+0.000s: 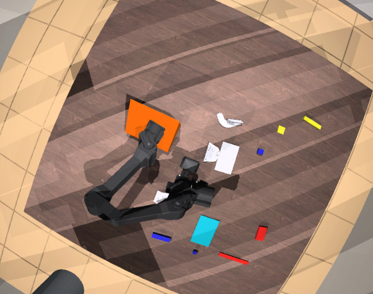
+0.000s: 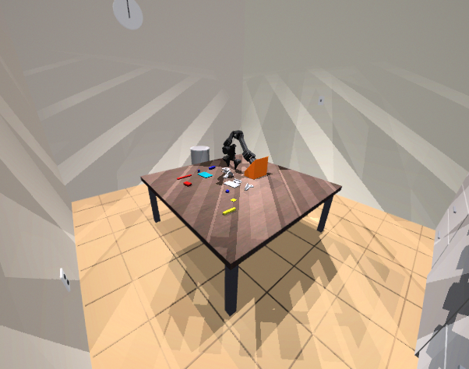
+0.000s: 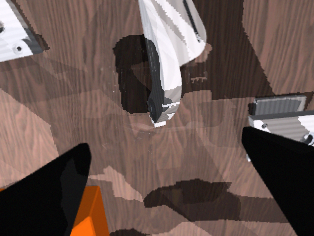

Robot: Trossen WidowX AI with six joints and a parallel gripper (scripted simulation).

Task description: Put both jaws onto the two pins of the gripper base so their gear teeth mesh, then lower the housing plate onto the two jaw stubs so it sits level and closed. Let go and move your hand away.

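My gripper (image 1: 197,179) (image 2: 231,163) (image 3: 166,142) is open and empty, pointing down above one white jaw (image 3: 171,67). That jaw lies between and beyond the fingertips in the wrist view and is hidden under my hand in the top view. The other jaw (image 1: 224,121) (image 2: 248,186) lies apart. The white gripper base (image 1: 227,157) (image 2: 230,184), a rectangle with a fan-shaped end, lies beside my hand; part of it appears at the wrist view's upper left. The white housing plate (image 1: 160,196) (image 3: 291,126) lies on the other side, partly hidden by the arm.
An orange wedge (image 1: 152,113) (image 2: 259,168) stands by the arm's foot. A cyan plate (image 1: 206,231) (image 2: 205,174), blue bar (image 1: 161,237), red bar (image 1: 233,258), red block (image 1: 261,233), yellow cube (image 1: 280,129) and yellow bar (image 1: 312,122) lie around, with two small blue cubes.
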